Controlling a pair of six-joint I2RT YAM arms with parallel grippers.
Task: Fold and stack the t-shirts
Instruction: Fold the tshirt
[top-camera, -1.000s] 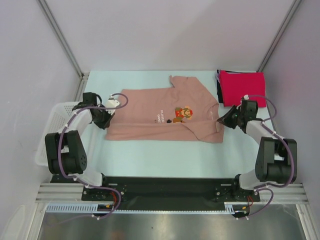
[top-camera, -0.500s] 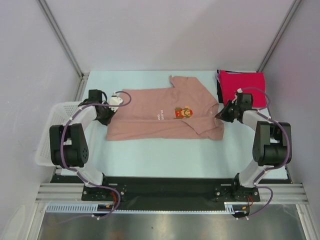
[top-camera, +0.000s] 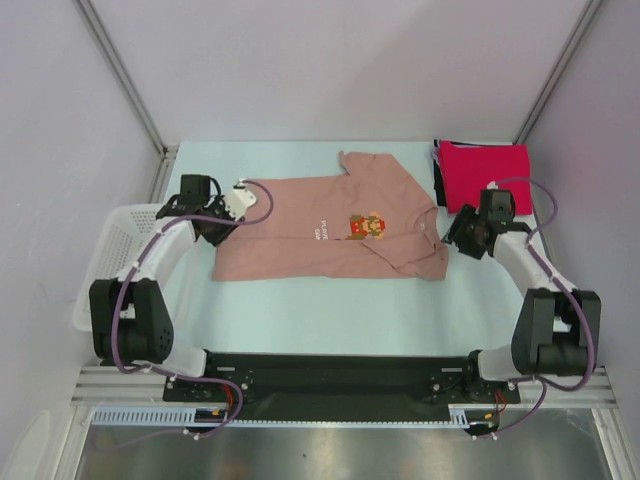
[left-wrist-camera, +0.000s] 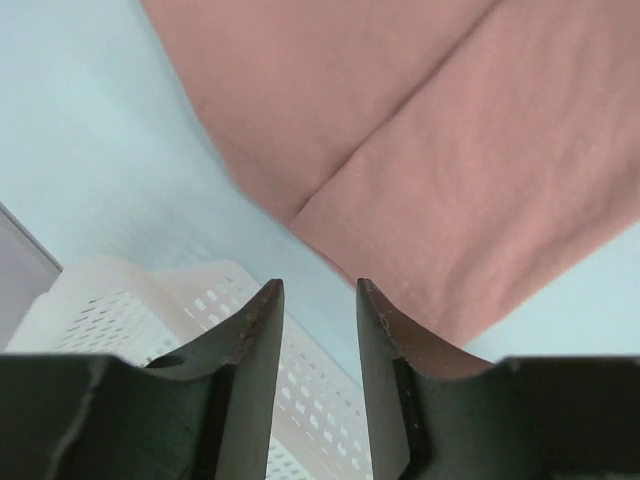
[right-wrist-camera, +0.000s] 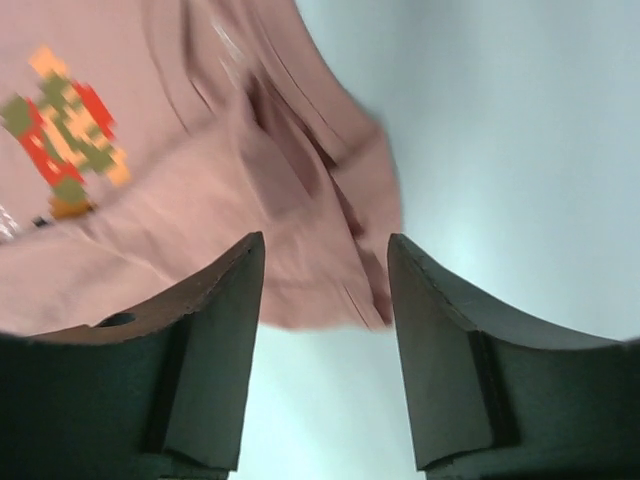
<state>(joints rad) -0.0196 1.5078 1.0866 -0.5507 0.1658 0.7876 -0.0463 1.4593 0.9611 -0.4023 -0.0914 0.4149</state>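
Since a second ago the left gripper (left-wrist-camera: 317, 290) has crept toward 12 o'clock along the shirt's 9 o'clock hem, and the right gripper (right-wrist-camera: 325, 245) has backed slightly toward 3 o'clock. Left jaws stand narrowly apart, right jaws wide, both empty. The dusty-pink t-shirt (top-camera: 330, 235) lies partly folded at centre, the red t-shirt (top-camera: 485, 175) at 2 o'clock. To fold cleanly, I'd have both pinch matching edges, then lift evenly together.

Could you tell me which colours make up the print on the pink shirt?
Red, green and orange pixel print, clearest in right wrist view.
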